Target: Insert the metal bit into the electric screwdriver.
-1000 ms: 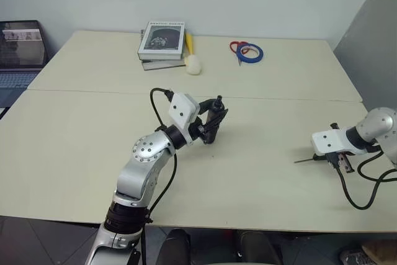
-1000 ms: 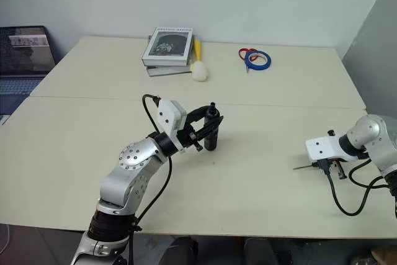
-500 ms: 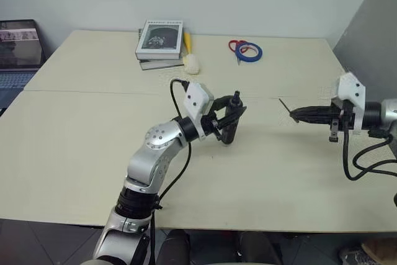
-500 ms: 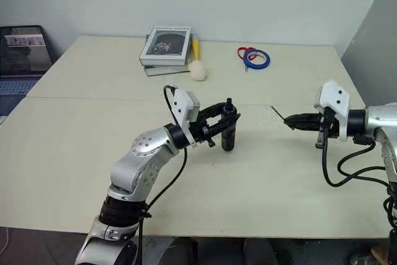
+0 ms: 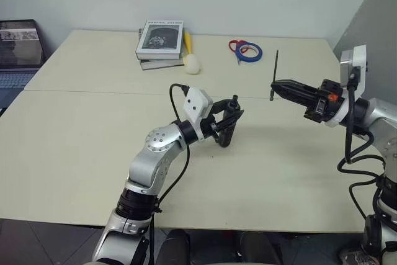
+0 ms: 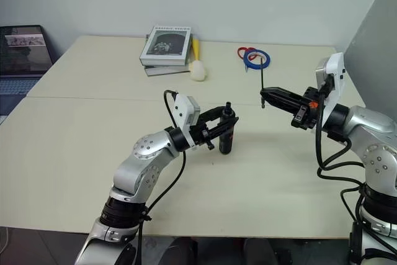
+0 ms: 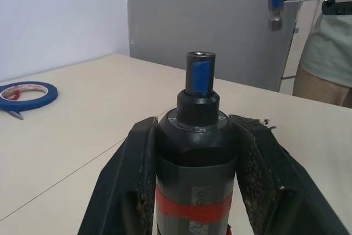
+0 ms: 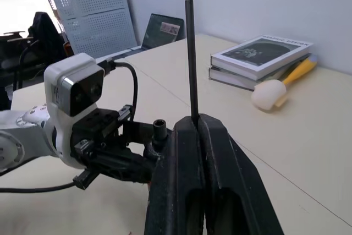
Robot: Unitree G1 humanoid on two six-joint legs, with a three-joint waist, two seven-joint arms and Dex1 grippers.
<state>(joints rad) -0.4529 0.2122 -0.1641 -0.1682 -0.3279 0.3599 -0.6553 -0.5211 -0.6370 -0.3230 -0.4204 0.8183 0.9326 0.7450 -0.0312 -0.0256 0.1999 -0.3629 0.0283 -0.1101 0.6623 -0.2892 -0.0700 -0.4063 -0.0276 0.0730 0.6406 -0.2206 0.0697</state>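
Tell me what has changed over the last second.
The right gripper, shut on the metal bit, rose from just above the table at the robot's right and swung toward the middle; the bit, lying level before, now stands upright. The left gripper remains shut on the electric screwdriver, upright above the table. The books, tape and laptop did not move.

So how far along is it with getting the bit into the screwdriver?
Both parts are picked up: left gripper holds the electric screwdriver upright, right gripper pinches the metal bit vertically. They are apart; aligning the bit over the socket and inserting it remain.
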